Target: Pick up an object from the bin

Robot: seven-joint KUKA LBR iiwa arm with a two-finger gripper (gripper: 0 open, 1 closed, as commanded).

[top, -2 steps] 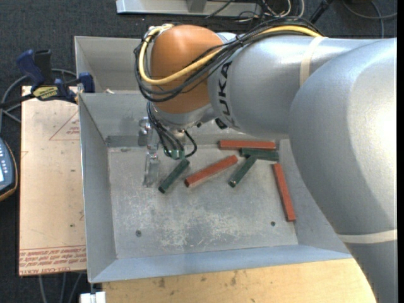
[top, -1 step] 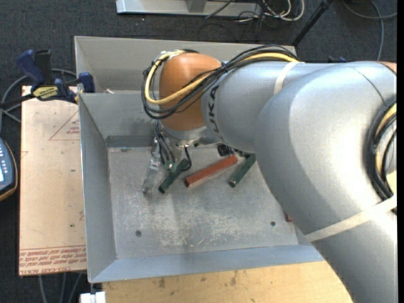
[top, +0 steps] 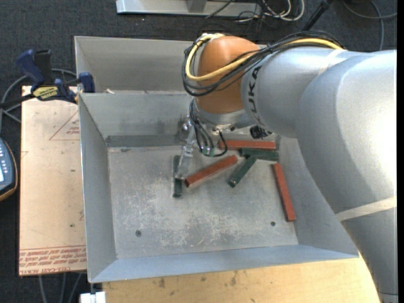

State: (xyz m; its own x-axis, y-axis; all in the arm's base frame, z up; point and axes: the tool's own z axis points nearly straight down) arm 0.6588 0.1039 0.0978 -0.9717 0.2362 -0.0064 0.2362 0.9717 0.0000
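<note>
My gripper (top: 178, 188) reaches down under the orange wrist cover to the bin floor, left of the bin's middle. Its tip stands right beside the lower left end of a red stick (top: 211, 170), which lies slanting up to the right. Whether the tip touches that stick I cannot tell. A dark green stick (top: 242, 169) lies slanted just right of the red one. Behind them, partly under the arm, another red stick (top: 252, 144) lies crosswise on a green one (top: 260, 151).
A longer red stick (top: 284, 192) lies lengthwise near the bin's right wall. The arm and its orange cover hang over the bin's back middle and right side. The floor to the left and front is bare metal.
</note>
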